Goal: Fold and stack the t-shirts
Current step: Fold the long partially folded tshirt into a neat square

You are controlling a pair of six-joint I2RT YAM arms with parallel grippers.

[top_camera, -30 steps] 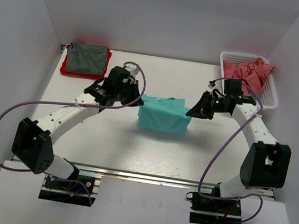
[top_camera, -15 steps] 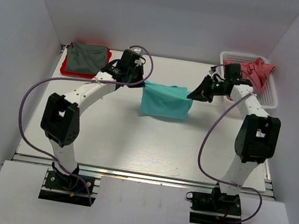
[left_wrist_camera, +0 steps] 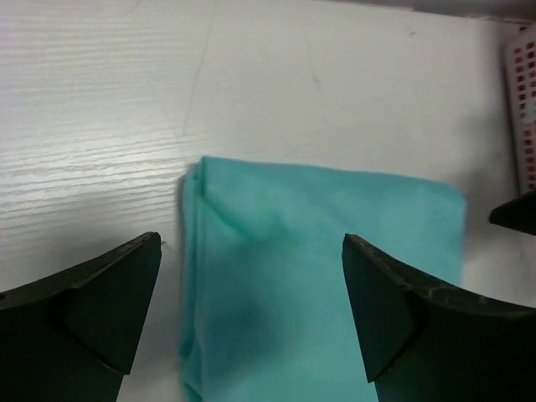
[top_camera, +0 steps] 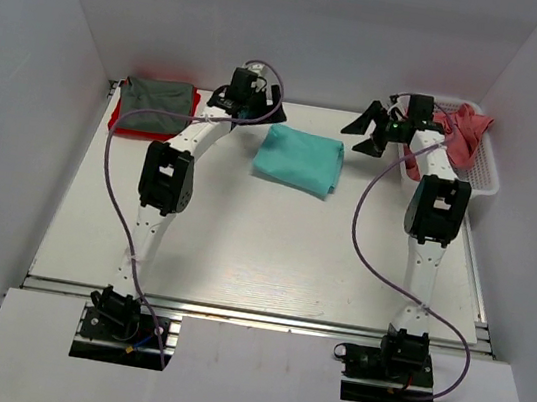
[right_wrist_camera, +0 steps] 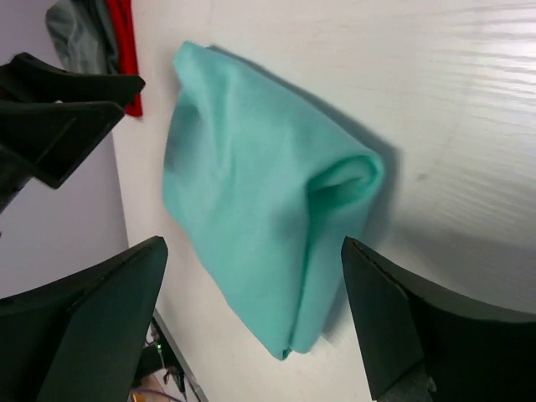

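Note:
A folded teal-green t-shirt (top_camera: pixel 300 160) lies flat on the table, back of centre. My left gripper (top_camera: pixel 264 113) hovers open at its far left corner, and the cloth (left_wrist_camera: pixel 327 276) shows between the spread fingers untouched. At the far right corner my right gripper (top_camera: pixel 363 132) is open too, above the shirt (right_wrist_camera: pixel 268 226) and holding nothing. A dark grey t-shirt (top_camera: pixel 157 101) lies folded on a bright red one (top_camera: pixel 118 124) at the back left. Salmon-pink t-shirts (top_camera: pixel 453 128) are heaped in the basket.
The white mesh basket (top_camera: pixel 483 174) stands at the back right corner, against the right wall. Its edge (left_wrist_camera: pixel 523 109) shows in the left wrist view. Both arms stretch far toward the back wall, cables looping over the table.
Both grippers have opened and let go of the teal-green shirt. The arms carried it toward the back of the table, and it now lies flat there.

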